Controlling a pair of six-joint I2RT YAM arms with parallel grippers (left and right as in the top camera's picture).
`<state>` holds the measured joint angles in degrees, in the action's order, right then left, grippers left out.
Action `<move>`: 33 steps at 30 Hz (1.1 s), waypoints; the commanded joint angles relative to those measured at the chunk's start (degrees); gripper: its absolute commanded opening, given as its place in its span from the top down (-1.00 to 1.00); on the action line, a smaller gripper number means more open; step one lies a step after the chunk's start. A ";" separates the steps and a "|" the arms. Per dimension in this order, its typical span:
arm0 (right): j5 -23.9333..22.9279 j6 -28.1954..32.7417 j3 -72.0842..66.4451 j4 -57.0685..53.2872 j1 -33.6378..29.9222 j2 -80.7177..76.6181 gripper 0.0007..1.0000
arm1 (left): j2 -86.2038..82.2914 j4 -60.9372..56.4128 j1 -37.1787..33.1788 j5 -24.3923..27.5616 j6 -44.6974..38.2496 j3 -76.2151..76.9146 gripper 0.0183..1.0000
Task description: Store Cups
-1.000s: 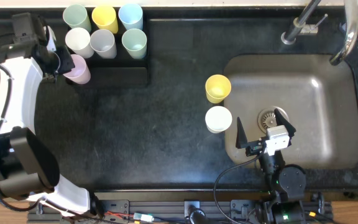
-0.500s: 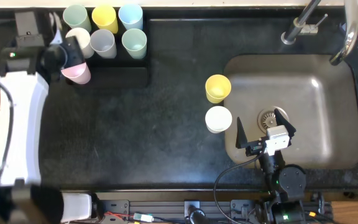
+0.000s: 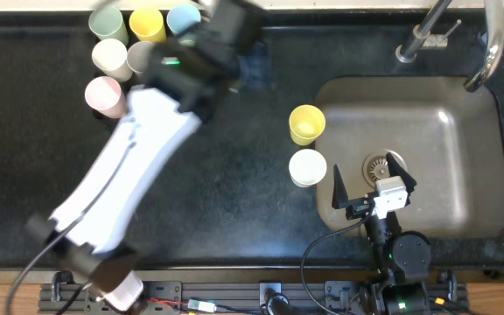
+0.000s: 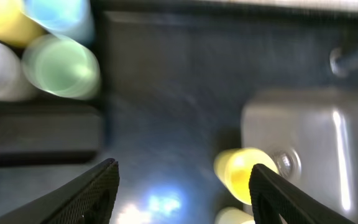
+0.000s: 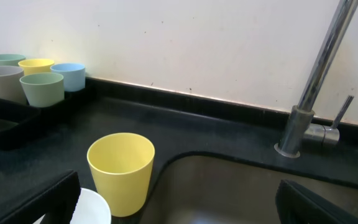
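Note:
A pink cup [image 3: 104, 94] stands at the front left of the black rack [image 4: 37, 134], beside white [image 3: 109, 56], yellow [image 3: 147, 24] and blue [image 3: 182, 17] cups. A green cup [image 4: 61, 65] is in the rack too. Loose on the counter by the sink are a yellow cup [image 3: 306, 123] and a white cup [image 3: 307, 167]. My left arm [image 3: 147, 149] stretches blurred across the rack's right end; its gripper [image 4: 182, 180] is open and empty, above the counter between the rack and the yellow cup [image 4: 244, 174]. My right gripper [image 3: 367, 177] rests open over the sink, facing the yellow cup [image 5: 121, 168].
The steel sink [image 3: 462, 140] fills the right side, with a faucet [image 5: 316, 93] at its back edge. A white wall backs the dark counter [image 3: 234, 192].
The left gripper has let go of the pink cup, which now stands in the rack, and the left arm has swung fast to the right. The right arm has not moved.

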<state>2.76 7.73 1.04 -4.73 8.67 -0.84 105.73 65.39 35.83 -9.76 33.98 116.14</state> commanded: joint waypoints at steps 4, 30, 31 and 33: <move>0.37 0.04 -0.63 0.31 0.04 0.59 -1.00 | 11.02 0.26 6.14 7.34 5.55 1.31 -0.39; 0.37 0.04 -0.63 0.31 0.04 0.59 -1.00 | 20.33 -4.09 7.15 5.57 5.51 0.70 0.97; 0.37 0.04 -0.63 0.31 0.04 0.59 -0.99 | 18.36 -4.35 7.15 3.87 5.57 -0.11 0.97; 0.37 0.04 -0.63 0.31 0.04 0.59 -0.99 | 12.96 -4.46 6.78 -0.66 7.80 -2.03 0.97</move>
<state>2.76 7.75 1.04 -4.73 8.67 -0.84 127.33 60.82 43.05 -3.29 39.11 115.57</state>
